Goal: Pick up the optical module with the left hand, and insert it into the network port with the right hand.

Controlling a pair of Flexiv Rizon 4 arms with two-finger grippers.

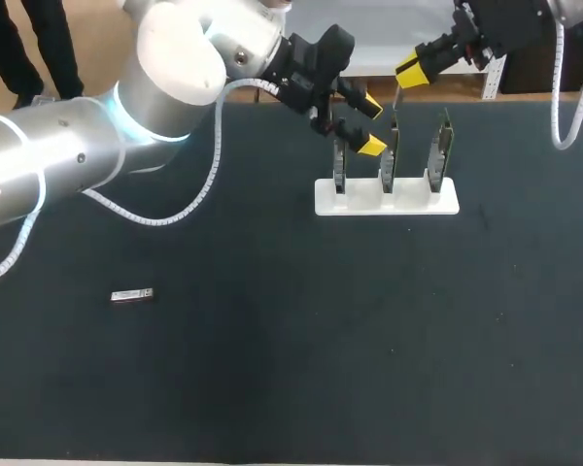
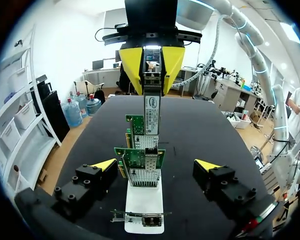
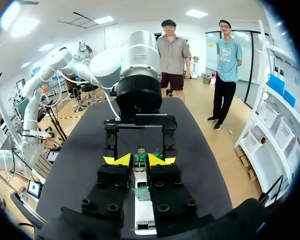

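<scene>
Right gripper (image 2: 152, 65) pinches the module (image 2: 151, 112), its label print too small to read; left gripper (image 1: 370, 125) spread wide near the cards (image 1: 388, 160).

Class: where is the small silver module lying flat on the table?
In the head view, the silver module lies alone on the left side of the black table, far from the white card stand.

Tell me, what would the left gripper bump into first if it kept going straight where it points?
Probably the middle green card on the white stand. It stands right ahead, between the open fingers of the left gripper; the nearest card lies beneath it. Depth is hard to judge.
</scene>
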